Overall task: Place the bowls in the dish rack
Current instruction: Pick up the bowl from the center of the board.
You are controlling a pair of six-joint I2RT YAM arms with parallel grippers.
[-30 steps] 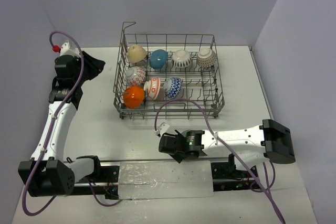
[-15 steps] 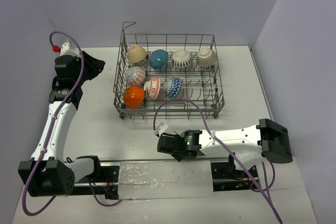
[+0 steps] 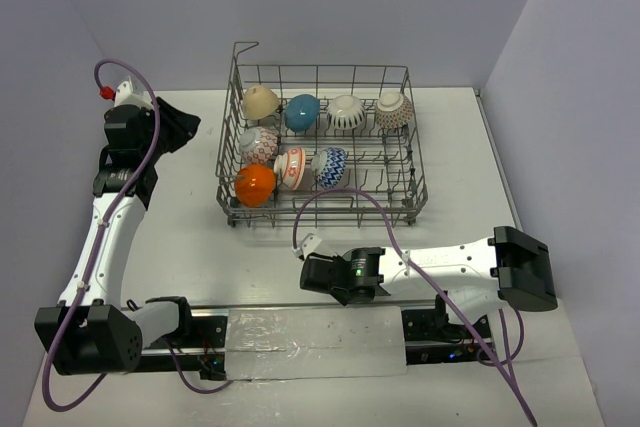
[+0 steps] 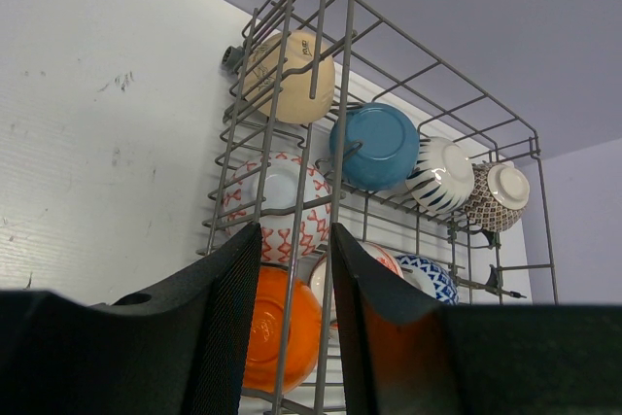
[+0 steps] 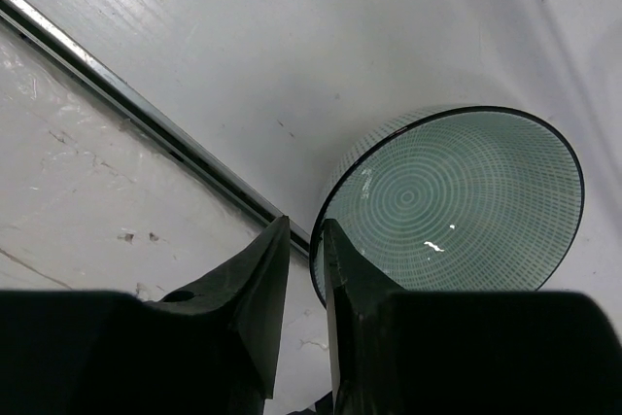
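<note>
Green bowl [image 5: 457,201] sits on the table [image 5: 194,46] at the near edge, well apart from the rack [image 3: 320,72], which already holds eight. Over the last second your right gripper [image 5: 304,225] has narrowed at the bowl's rim. It probably has a grip, but I cannot tell. Your left gripper [image 4: 294,235] is half open and empty. The mark on the tan bowl [image 4: 292,80] base is unreadable.

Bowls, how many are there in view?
9: eight in the dish rack, four along the back, three mid-row, the orange bowl front-left, plus the green bowl at the right end effector.
</note>
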